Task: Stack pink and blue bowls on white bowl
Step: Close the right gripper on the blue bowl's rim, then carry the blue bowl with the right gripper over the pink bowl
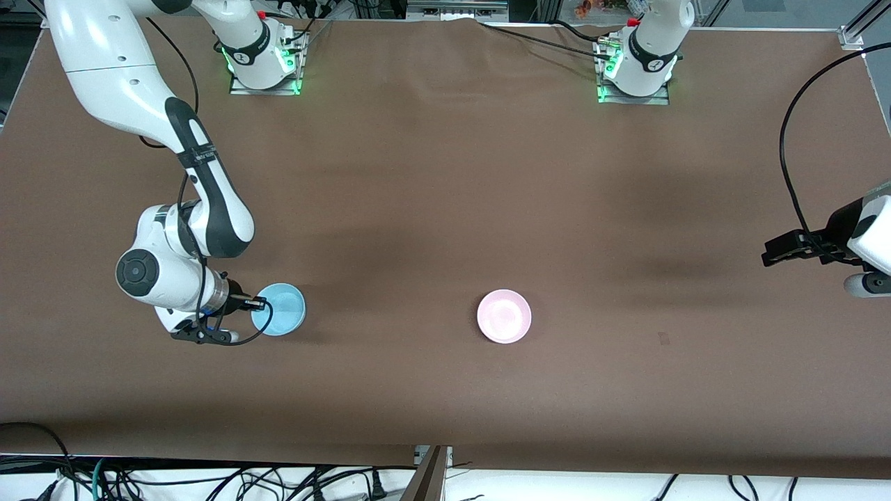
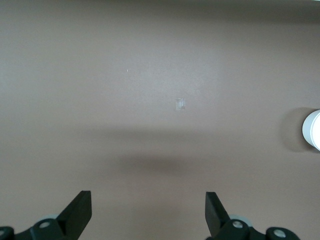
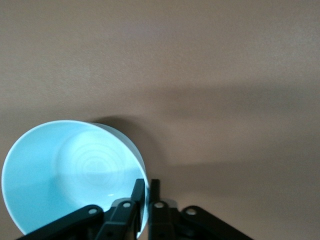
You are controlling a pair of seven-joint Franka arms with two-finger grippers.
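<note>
The light blue bowl point(image 1: 280, 310) sits on the brown table toward the right arm's end. My right gripper point(image 1: 259, 304) is shut on the blue bowl's point(image 3: 65, 170) rim, one finger inside and one outside point(image 3: 148, 189). The pink bowl point(image 1: 504, 316) rests near the table's middle with nothing touching it. No white bowl shows as a separate thing. A pale rounded edge point(image 2: 313, 130) shows in the left wrist view; which bowl it is I cannot tell. My left gripper point(image 1: 774, 250) waits open above bare table at the left arm's end, with nothing between its fingers point(image 2: 148, 202).
A small pale mark point(image 1: 663, 339) lies on the table between the pink bowl and the left arm. A black cable point(image 1: 793, 139) loops above the left arm's end. Cables hang below the table's front edge point(image 1: 209, 480).
</note>
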